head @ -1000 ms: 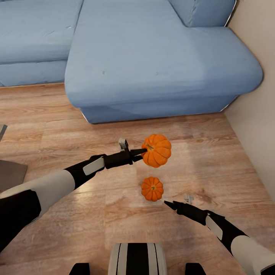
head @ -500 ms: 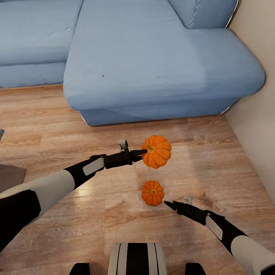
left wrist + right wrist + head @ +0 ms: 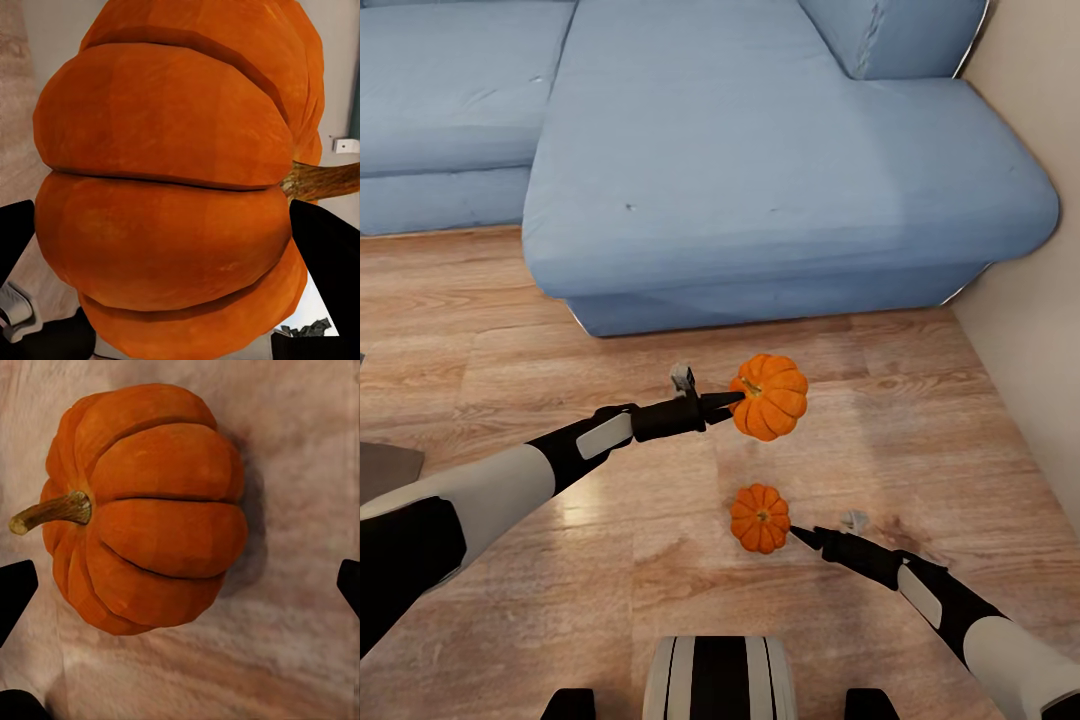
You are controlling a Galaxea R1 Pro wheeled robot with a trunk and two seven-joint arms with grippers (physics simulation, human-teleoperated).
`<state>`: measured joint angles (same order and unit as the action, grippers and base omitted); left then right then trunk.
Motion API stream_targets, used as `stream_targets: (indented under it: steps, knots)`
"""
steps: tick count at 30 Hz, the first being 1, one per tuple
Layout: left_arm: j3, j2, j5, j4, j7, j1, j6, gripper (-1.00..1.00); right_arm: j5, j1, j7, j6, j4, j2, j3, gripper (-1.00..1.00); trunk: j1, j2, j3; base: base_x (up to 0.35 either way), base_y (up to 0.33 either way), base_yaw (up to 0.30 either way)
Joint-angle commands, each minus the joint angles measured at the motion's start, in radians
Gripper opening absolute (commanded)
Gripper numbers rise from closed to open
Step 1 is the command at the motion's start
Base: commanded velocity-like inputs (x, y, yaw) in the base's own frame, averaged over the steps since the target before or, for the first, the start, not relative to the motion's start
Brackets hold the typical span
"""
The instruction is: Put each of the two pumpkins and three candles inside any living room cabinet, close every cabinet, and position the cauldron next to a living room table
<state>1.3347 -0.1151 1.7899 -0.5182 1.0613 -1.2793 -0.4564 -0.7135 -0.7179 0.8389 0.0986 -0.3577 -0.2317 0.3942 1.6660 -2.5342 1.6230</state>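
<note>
Since 1 s ago our view slid fwd: floor pumpkin (image 3: pixel 760 518) now lower-centre, right gripper (image 3: pixel 797 532) tip just beside it, fingers spread wide, nothing held. Left gripper (image 3: pixel 732 399) stays clenched on raised pumpkin (image 3: pixel 770 396), mid-frame. Grab looks close. Sofa (image 3: pixel 760 180) edge up top, wall (image 3: pixel 1030 300) right; bare floor (image 3: pixel 610 560) lower left.

Left arm extended forward from the lower left, white forearm and black wrist roughly level, left gripper (image 3: pixel 732 400) clamped on a pumpkin (image 3: pixel 769 396) held clear of the floor; black fingers (image 3: pixel 324 262) pressed against both flanks of it in the left wrist view. Right arm reaching in from the lower right, angled down, right gripper (image 3: pixel 800 535) spread wide, tips just beside the second pumpkin (image 3: pixel 760 518), fingertips (image 3: pixel 15 592) apart at either edge of the right wrist view.
</note>
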Motion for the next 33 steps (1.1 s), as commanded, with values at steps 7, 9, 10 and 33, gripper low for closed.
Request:
stream_targets:
  steps: [7, 9, 10, 33]
  knots:
    - [0.0, -0.002, -0.001, 0.0, 0.0, 0.0, 0.001, -1.0, 0.003, 0.0, -0.115, 0.001, -0.004, 0.003, 0.0, 1.0, 0.0, 0.0, 0.0, 0.0, 0.0, 0.0]
    - [0.0, -0.001, -0.001, 0.0, 0.0, 0.0, 0.001, -1.0, 0.003, 0.0, -0.118, 0.0, -0.002, 0.003, 0.001, 1.0, 0.0, 0.0, 0.0, 0.12, 0.0, 0.0]
    - [0.0, -0.002, -0.001, 0.0, 0.0, 0.0, 0.001, -1.0, 0.003, 0.0, -0.119, -0.001, -0.002, 0.003, 0.001, 1.0, 0.0, 0.0, 0.0, 0.182, 0.0, 0.0]
    - [0.001, -0.004, 0.0, -0.001, 0.002, 0.0, 0.0, -1.0, 0.009, 0.0, -0.115, -0.002, -0.003, 0.003, 0.006, 1.0, 0.003, -0.002, 0.027, 0.012, 0.0, 0.0]
